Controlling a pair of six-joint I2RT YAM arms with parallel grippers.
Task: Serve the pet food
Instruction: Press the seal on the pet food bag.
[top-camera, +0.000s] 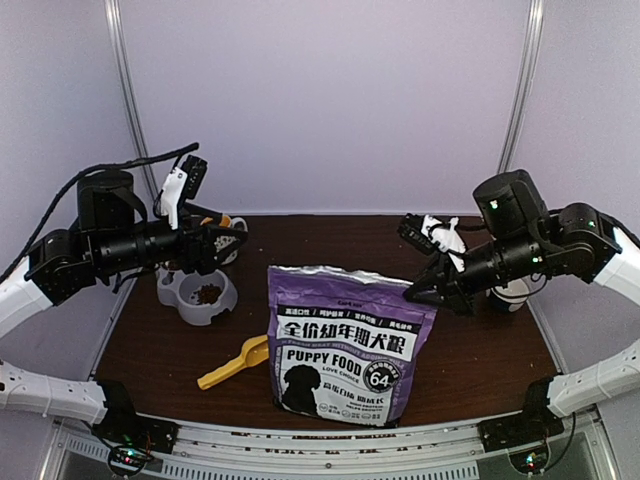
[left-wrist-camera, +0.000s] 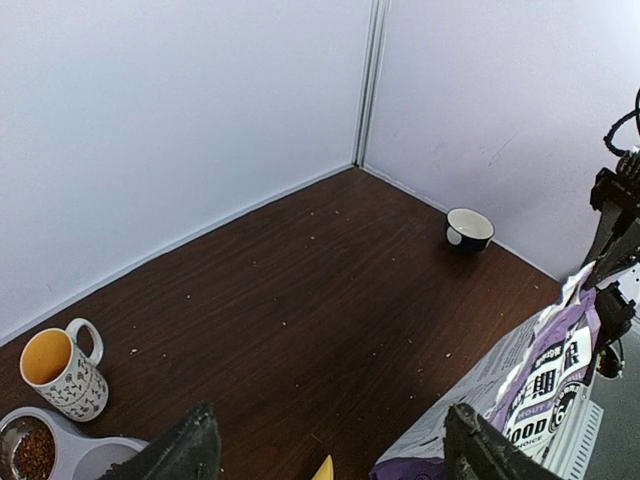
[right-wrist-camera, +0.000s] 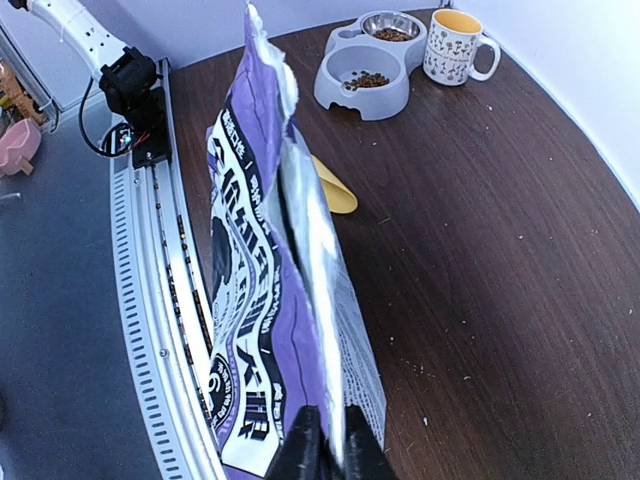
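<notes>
A: Bag (top-camera: 340, 345) stood at table (top-camera: 480, 350) near edge, middle; top corner pinched by R gripper (top-camera: 425, 292). L gripper (left-wrist-camera: 330, 432) spread, empty, near bowl (top-camera: 185, 308).

B: Bag-opening step, prob. Some kibble (top-camera: 208, 293) seen in bowl, left edge. Next: mouth to be pulled apart, scoop (top-camera: 232, 365) fetched.

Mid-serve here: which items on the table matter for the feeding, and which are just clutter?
For the job: puppy food bag, gripped by the right hand; grey double pet bowl holding kibble; yellow scoop.
Lying about: patterned mug; small dark bowl.
</notes>
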